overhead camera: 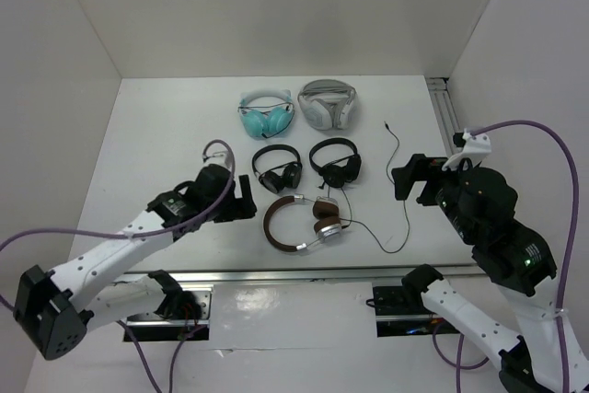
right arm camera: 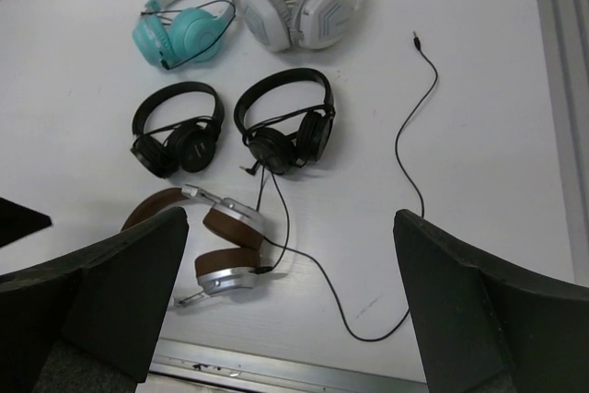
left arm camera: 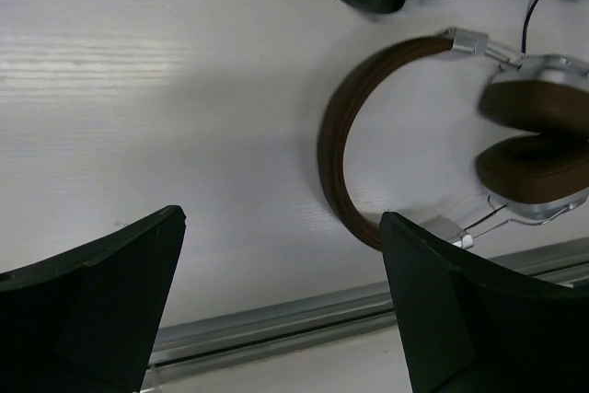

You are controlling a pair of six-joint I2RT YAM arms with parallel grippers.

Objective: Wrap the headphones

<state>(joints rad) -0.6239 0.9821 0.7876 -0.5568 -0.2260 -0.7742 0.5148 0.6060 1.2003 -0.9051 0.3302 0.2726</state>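
Five pairs lie on the desk (overhead camera: 166, 135): one teal pair (overhead camera: 264, 117), one white-grey pair (overhead camera: 327, 103), two black pairs (overhead camera: 278, 170), and the brown headphones (overhead camera: 326, 221), front-centre. Two claws, both spread, gripping nothing. Left claw (left arm camera: 282, 216) hangs just left of the headphones. One cable (right arm camera: 398, 146) loops right, passing under the right claw (right arm camera: 291, 216). In the right wrist view, a finger covers part of the headband (right arm camera: 152, 202).

The headphones (overhead camera: 304, 223) are crowded behind by 2 black pairs (overhead camera: 278, 168); bare table (overhead camera: 166, 135) is left at the headband side.
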